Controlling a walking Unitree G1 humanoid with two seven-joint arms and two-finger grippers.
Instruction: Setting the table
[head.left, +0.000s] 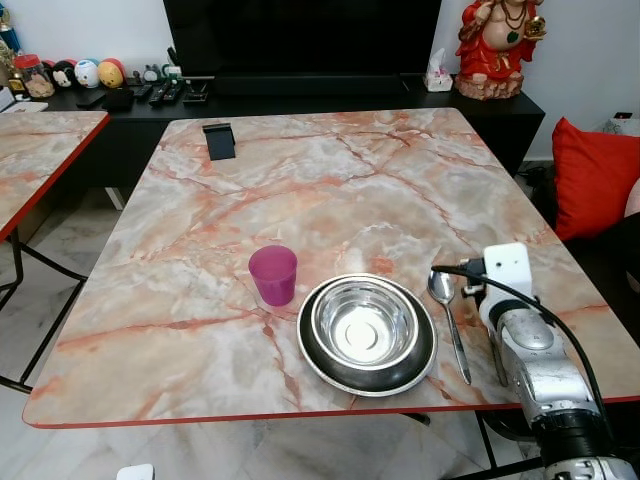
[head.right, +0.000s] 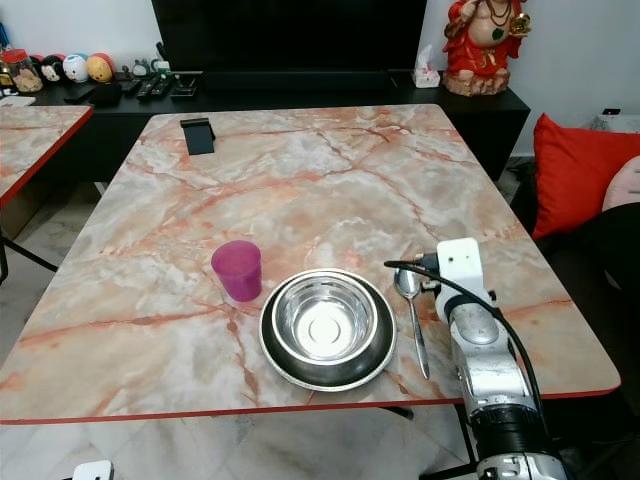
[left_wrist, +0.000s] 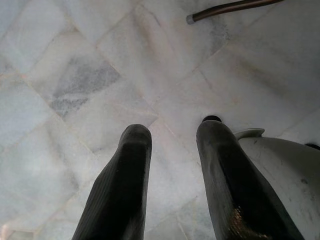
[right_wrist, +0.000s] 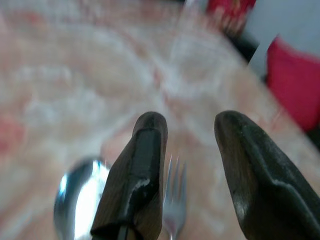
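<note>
Two pieces of cutlery lying at the right of the steel bowl on the marble table: spoon just beside the bowl's rim, fork just beside the spoon on its outer side. Spoon lying with long axis running from the near table edge toward the far side, handle pointing to the near edge, bowl end pointing away. Fork lying about parallel to it, tines pointing away too, mostly hiding under the right arm in the eye views. Steel bowl sitting inside a dark plate near the near edge. Purple cup standing upright just left of the plate, apart from it.

Right gripper moving low over the fork, black fingers spreading apart with nothing between them, tines showing in the gap. Left gripper hanging down over the tiled floor, fingers apart and holding nothing.

Small black stand resting at the far left of the table. No readable writing or brand showing on any thing; right wrist view blurring too much for small detail.
</note>
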